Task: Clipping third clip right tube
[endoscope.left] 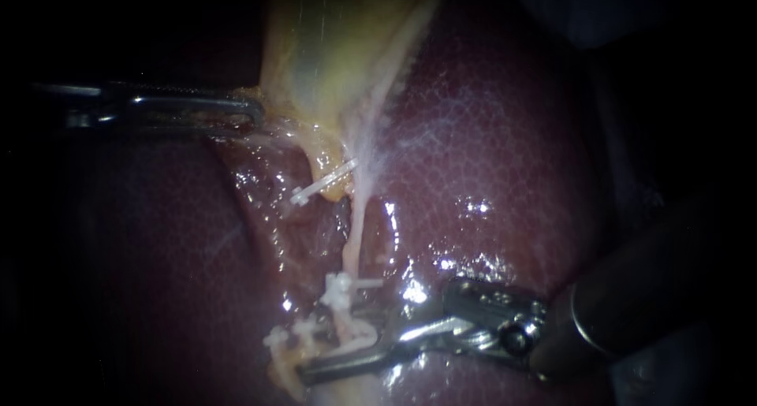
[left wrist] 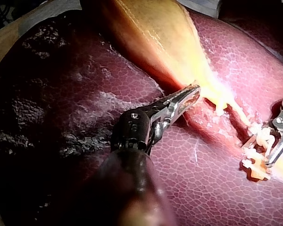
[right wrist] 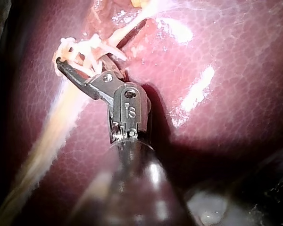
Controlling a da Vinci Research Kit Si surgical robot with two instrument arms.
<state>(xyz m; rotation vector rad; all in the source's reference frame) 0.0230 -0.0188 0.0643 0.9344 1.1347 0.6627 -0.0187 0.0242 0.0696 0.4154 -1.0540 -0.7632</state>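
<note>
Your right instrument (endoscope.left: 337,351) has its jaws apart, straddling the right tube (endoscope.left: 355,232) low on the liver (endoscope.left: 505,177), just beyond a white clip (endoscope.left: 343,289) already on that tube. Your left instrument (endoscope.left: 254,111) has its jaws closed on the gallbladder (endoscope.left: 339,51) at its edge.

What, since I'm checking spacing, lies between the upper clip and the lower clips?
Endoscope view: a bare stretch of tube between upper clip and lower clips.

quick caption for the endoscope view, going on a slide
Endoscope view: right instrument at the tube beside white clips, left instrument at the gallbladder, liver beneath.
</note>
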